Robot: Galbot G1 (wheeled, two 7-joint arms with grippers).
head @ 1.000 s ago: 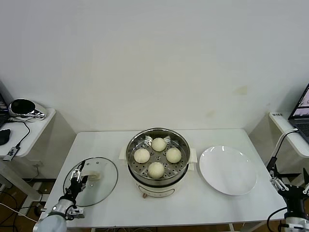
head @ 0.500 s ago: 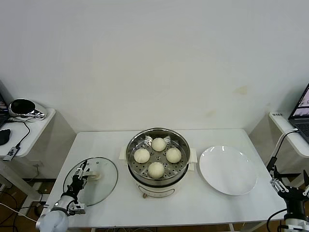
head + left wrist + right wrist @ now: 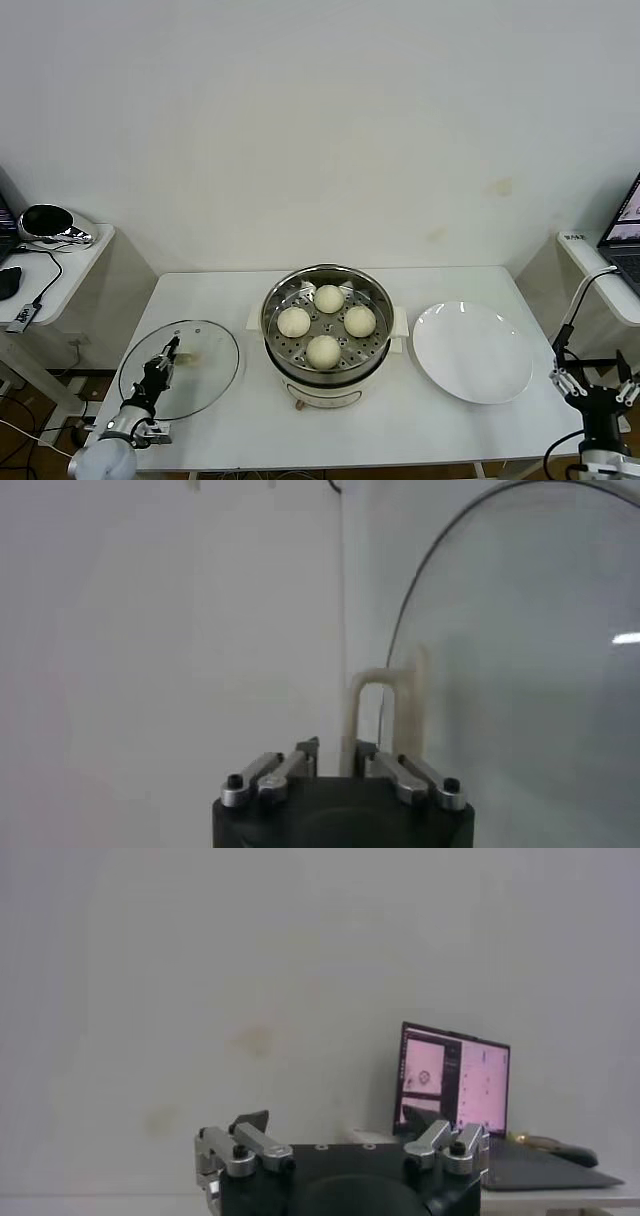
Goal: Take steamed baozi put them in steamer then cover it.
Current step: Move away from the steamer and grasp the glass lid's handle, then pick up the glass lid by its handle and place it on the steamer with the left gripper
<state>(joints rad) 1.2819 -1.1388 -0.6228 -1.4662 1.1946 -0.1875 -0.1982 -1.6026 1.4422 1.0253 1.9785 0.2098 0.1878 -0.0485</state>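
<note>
Left gripper [image 3: 163,362] jaws clamp the glass cover's [image 3: 205,372] bar handle [image 3: 378,720], left of the steamer [image 3: 326,335] on the table [image 3: 400,420]: heavy, slick, breakable. Right gripper [image 3: 596,385] off to the right, jaws wide, empty.

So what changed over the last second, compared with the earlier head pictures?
The left gripper closed its fingers on the handle of the glass lid, and the lid shifted slightly toward the table's left edge and looks tipped up. The four buns in the steamer and the white plate stayed put; the right gripper, open low at the right, shifted slightly to the left.
</note>
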